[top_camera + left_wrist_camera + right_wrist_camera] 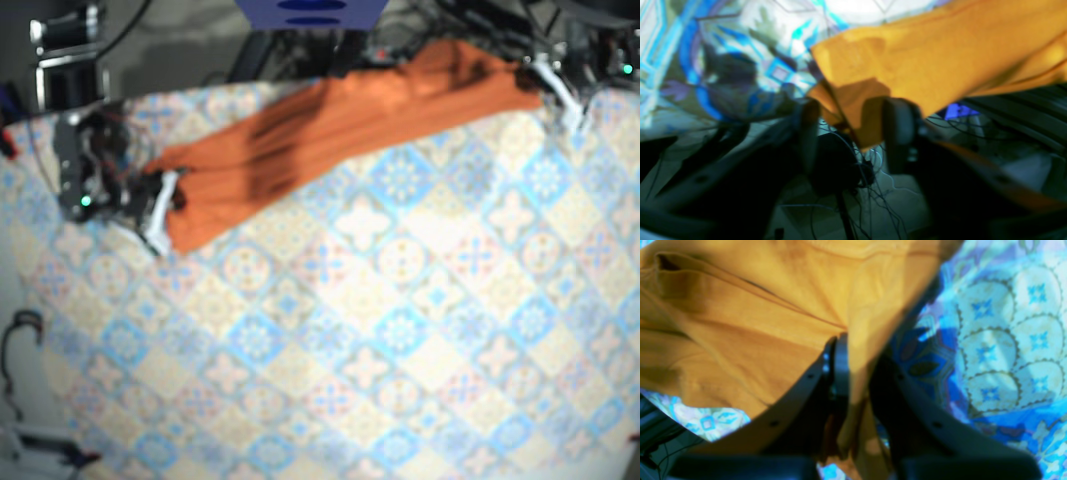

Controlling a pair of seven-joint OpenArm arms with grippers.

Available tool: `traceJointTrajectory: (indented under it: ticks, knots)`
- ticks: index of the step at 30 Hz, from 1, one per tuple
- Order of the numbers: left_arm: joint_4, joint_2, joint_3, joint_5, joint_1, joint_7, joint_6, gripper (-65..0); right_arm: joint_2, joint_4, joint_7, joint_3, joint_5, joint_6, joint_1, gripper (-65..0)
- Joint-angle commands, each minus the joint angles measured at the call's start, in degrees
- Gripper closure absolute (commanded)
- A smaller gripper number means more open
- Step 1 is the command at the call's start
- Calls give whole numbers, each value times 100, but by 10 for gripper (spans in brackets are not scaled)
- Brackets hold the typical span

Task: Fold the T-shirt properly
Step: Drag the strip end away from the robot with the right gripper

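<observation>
The right gripper (pixel 858 356) pinches one end of the shirt (pixel 330 120) and the left gripper is opening at the other, the cloth stretched bunched between them. The left holds only a corner at its fingertips; more tension could slip it free.

Both arms reach wide apart, left gripper (pixel 556 92) jaws opening and right gripper (pixel 160 212) jaws clamped.

My base camera hangs high over the blue-and-cream tile-patterned surface (pixel 400 330), facing down at a slant, far enough to take in most of it. My left wrist camera sits close behind my left tool (pixel 851 110), looking along its fingers (pixel 808 120); my right wrist camera does likewise behind my right tool (pixel 858 353). All three views share the orange cloth T-shirt (pixel 330 120) and the pattern under it
</observation>
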State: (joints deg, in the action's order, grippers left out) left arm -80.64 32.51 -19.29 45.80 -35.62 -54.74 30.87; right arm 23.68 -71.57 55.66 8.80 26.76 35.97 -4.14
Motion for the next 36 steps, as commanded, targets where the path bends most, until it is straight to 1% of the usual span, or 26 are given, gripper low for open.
traceJointTrajectory:
  ticks: [1, 4, 7, 11, 13, 19, 27, 29, 33, 36]
  knots:
    - [-28, 76, -10, -57, -56, -42, -41, -363, 115, -83, -58, -40, -43, -5, -135, -25]
    - [-28, 85, -18, -39, -118, -34, -32, -400, 115, -83, -58, -40, -43, -5, -144, -25]
    - [-28, 85, -18, -31, -118, -34, -15, -400, 115, -39, -58, -40, -140, -5, -250, -25]
    - [-28, 76, -18, -31, -126, -34, -15, -400, 98, 85, -58, -40, -588, -5, -337, -25]
    - [-28, 76, -18, -31, -135, -25, -15, -400, 89, 128, -58, -31, -685, -5, -434, -25]
    - [-28, 76, -18, -31, -135, -34, -15, -400, 98, 181, -120, -23, -712, -5, -724, -25]
    - [-28, 67, -18, -31, -205, -16, -15, -400, 107, 568, -129, -14, -720, 3, -1225, -25]
    - [-28, 67, -18, -31, -205, -16, -15, -400, 107, 603, -137, 162, -729, 3, -1348, -25]
    - [-28, 67, -18, -31, -205, -16, -15, -400, 89, 630, -146, 725, -729, 3, -1647, -25]
    - [-28, 67, -18, -31, -214, -16, -15, -400, 71, 814, -296, 988, -729, -5, -1841, -25]
